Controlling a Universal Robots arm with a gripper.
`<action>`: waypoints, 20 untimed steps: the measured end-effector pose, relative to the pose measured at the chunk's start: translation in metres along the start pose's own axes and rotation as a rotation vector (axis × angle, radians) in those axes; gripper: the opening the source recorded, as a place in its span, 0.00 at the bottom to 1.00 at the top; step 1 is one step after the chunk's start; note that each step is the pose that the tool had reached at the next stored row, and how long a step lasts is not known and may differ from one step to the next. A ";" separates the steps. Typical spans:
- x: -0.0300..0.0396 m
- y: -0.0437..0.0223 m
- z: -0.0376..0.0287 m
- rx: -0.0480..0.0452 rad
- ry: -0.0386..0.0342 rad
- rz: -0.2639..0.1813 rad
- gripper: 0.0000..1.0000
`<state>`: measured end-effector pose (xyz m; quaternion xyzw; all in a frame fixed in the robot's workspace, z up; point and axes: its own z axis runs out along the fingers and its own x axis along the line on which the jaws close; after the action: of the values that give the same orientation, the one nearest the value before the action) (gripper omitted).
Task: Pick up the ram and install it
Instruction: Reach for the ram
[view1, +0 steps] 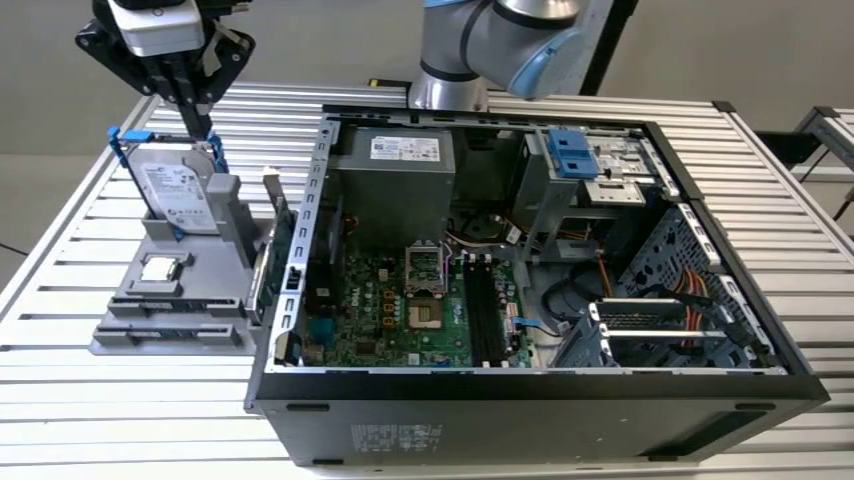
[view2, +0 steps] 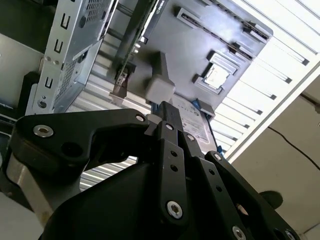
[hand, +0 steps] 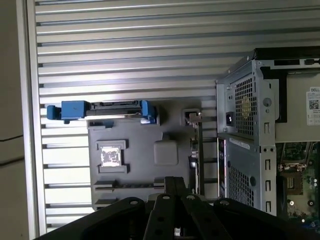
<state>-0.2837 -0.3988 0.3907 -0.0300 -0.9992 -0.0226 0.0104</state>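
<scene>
Ram (view2: 215, 29) is seemingly sitting on edge in the long narrow groove along one side of the grey holder (view1: 134, 335). It is showing as a thin dark strip in the second wrist view, too thin for me to be sure of it.

The claw (view1: 203, 128) is hanging at the exterior view's upper left and pointing down just above the top edge of the silver hard drive (view1: 180, 195). The drive is standing upright in the holder between its blue rails. In both wrist views the fingers (view2: 170, 125) are pressing together, closed and gripping no part. The claw is sitting well apart from the groove.

A square processor chip (view1: 160, 268) is lying flat in a recess of the holder, between the drive and the groove. A green card with a metal bracket (view1: 276, 235) is standing on edge at the holder's side nearest the computer case (view1: 534, 400).

The case is lying open on the slatted metal worktop (view1: 80, 420), just beside the holder on the exterior view's right. Inside it the motherboard (view1: 400, 310) is facing up, and its long black slots (view1: 487, 310) are running alongside the processor socket. No stick is sitting in them.

The arm (view1: 494, 40) is rising behind the case at the top of the exterior view.
</scene>
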 end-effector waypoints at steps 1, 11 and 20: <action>0.0009 -0.0001 0.0001 0.0000 0.0000 0.000 0.00; 0.0104 -0.0007 0.0005 0.0001 0.0011 0.000 0.00; 0.0197 -0.0012 0.0010 0.0001 0.0019 -0.001 0.00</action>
<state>-0.3034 -0.3988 0.3901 -0.0295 -0.9992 -0.0226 0.0113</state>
